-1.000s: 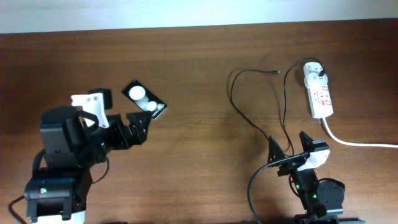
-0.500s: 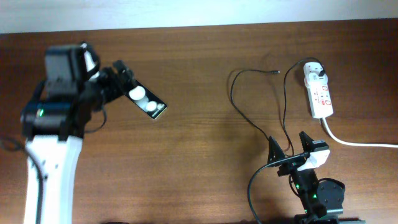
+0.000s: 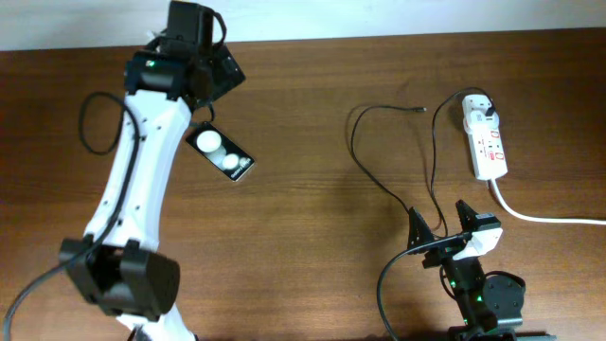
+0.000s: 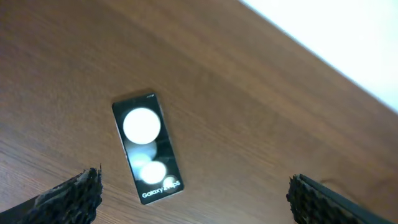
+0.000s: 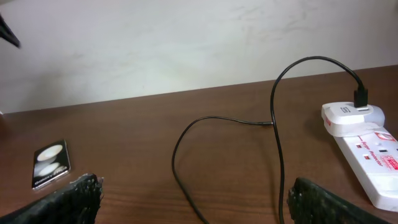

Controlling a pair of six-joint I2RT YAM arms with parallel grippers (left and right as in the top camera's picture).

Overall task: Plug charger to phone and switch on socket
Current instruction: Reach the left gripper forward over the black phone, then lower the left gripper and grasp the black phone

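Beneath the released left claw (image 4: 199, 200) lies the flat black rectangular phone (image 4: 147, 147); an off-centre pinch could skid it farther from the thin black charger cable (image 5: 275, 152).

Counted on the 1 counter (image 3: 312, 246):

- 1 phone (image 3: 222, 152), its back showing 2 white round patches (image 4: 142, 124).
- 1 power strip (image 3: 487, 140).
- 1 thick white cord (image 3: 540, 216) on that strip.
- 1 white plug (image 5: 346, 117) in that strip.
- 1 thin black cable (image 3: 352, 140), with 1 small connector tip (image 3: 421, 110).

There are 2 arms, the left arm (image 3: 142, 161) and the right arm (image 3: 478, 294). They carry 2 end effectors, the left end effector (image 4: 202, 196) and the right end effector (image 3: 441, 225). Each end effector shows 2 fingers (image 4: 74, 194), 4 in all.
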